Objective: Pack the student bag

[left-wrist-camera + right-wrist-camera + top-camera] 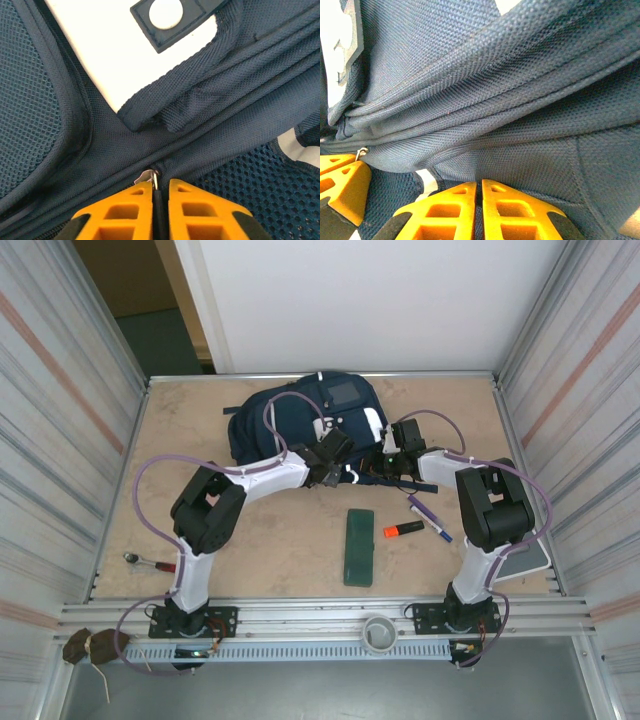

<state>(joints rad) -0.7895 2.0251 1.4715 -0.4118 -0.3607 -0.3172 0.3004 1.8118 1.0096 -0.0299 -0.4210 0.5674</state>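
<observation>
The student bag (pixel 300 415), a navy backpack with a white patch and a grey square, lies at the back middle of the table. My left gripper (pixel 335 455) is at its near edge. In the left wrist view the left gripper (pixel 160 184) is shut on the black zipper pull (pixel 159 205), with the metal slider (pixel 149 176) just past the fingertips. My right gripper (pixel 395 445) is at the bag's right side. Seen from the right wrist, the right gripper (pixel 480 184) is shut on a fold of the bag's fabric (pixel 485 125).
On the table in front of the bag lie a dark green pencil case (pixel 359 546), an orange highlighter (pixel 403 530) and a purple pen (pixel 430 518). A small metal tool (pixel 150 561) lies near the left arm's base. A white flat item (pixel 530 560) sits at the right edge.
</observation>
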